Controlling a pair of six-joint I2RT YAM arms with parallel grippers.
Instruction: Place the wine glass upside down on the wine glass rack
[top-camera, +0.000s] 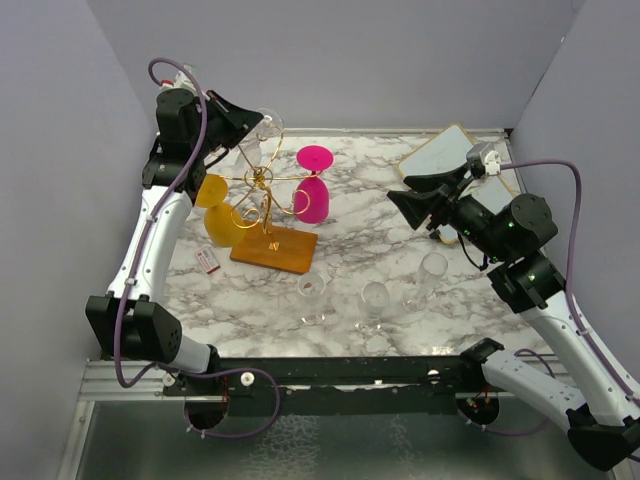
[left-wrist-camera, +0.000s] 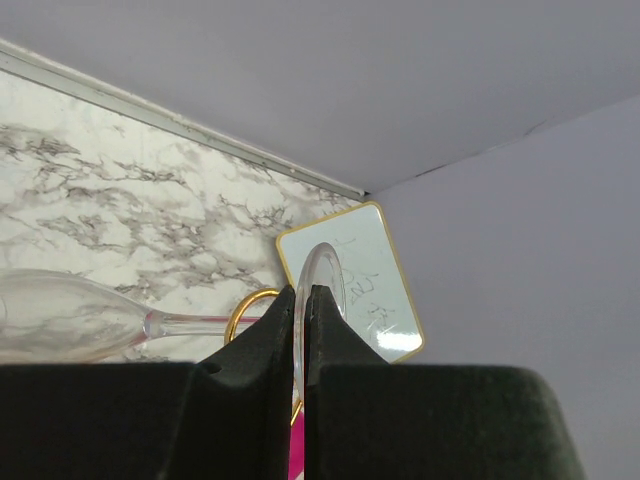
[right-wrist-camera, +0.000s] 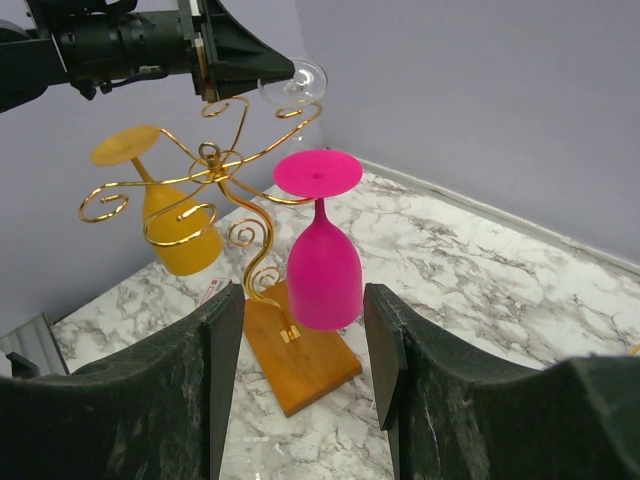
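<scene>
Wine glass (left-wrist-camera: 70, 318) one, left gripper (left-wrist-camera: 301, 296); hung glasses (top-camera: 313, 198) two, rack (top-camera: 285, 250); standing glasses (top-camera: 374, 298) three.

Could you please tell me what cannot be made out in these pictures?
- Left wrist: the left claw hides most of the rack; the bowl of the held glass runs off the left edge.
- Left wrist: the board has writing too blurred to read.
- Top: the right arm covers part of the board; whether the held glass sits in a rack arm is too small to tell.
- Right wrist: the right claw hides the near table.
</scene>
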